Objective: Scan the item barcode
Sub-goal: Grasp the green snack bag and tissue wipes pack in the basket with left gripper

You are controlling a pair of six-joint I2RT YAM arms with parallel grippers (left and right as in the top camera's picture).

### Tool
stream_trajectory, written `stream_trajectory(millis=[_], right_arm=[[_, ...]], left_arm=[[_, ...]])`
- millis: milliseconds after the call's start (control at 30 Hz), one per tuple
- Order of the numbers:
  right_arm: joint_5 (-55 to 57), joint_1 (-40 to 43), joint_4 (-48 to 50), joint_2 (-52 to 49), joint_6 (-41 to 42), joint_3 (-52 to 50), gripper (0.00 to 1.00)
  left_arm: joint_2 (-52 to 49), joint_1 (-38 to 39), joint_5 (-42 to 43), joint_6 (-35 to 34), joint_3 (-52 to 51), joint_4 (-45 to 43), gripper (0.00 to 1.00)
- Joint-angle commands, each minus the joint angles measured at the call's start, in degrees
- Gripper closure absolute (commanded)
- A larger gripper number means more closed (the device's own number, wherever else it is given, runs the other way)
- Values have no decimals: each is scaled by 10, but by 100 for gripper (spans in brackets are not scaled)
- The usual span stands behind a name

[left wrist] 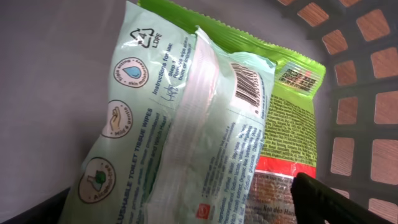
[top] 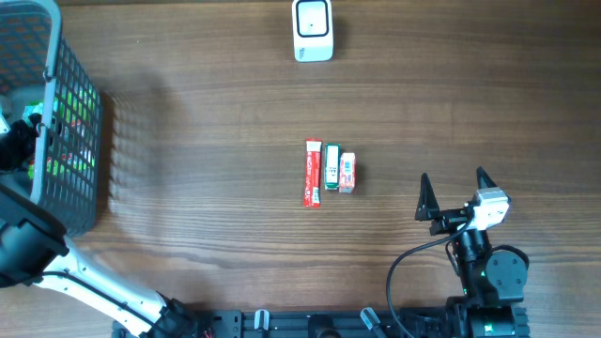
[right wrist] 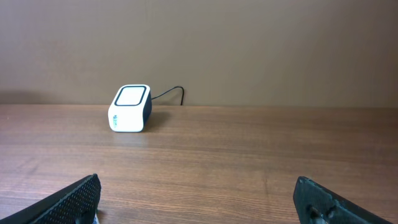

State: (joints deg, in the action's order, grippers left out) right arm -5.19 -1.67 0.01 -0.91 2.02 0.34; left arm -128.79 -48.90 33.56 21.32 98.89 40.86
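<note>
Pick step: left gripper in basket far left, jaws apart over wipes, barcode up, not gripped. Next: close on wipes, lift clear, carry right to scanner. Right gripper idle, jaws apart

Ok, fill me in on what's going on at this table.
The left claw is down in the basket at the table's left edge, spread open over a wipes pack lying barcode-up on a green packet. The right claw sits open and idle, facing the white scanner. Three small packs lie mid-table. Nothing is at the scanner yet.
</note>
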Motion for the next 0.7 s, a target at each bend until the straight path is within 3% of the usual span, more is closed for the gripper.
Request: stream_trajectory(millis=[0,100,167,300,333,467,667], right_arm=[[-9,2,3,1,-5,0,0],[-9,2,3,1,-5,0,0],[-9,2,3,1,-5,0,0],[-9,2,3,1,-5,0,0],[-9,2,3,1,-5,0,0],[-9,2,3,1,-5,0,0],[-9,2,3,1,-5,0,0]], left_arm=[[-27,31,-17,-5,-23,23,9],[-27,57,-52,-6,-23,27,14],[-27,69,-86,-6,-23,27,28],[-27,85,-115,-6,-23,31,73],[-27,87,-114,-6,-23,33,93],[-9,88,-92,-14,-10,36,96],[124,74,-95,-137,64,35,96]])
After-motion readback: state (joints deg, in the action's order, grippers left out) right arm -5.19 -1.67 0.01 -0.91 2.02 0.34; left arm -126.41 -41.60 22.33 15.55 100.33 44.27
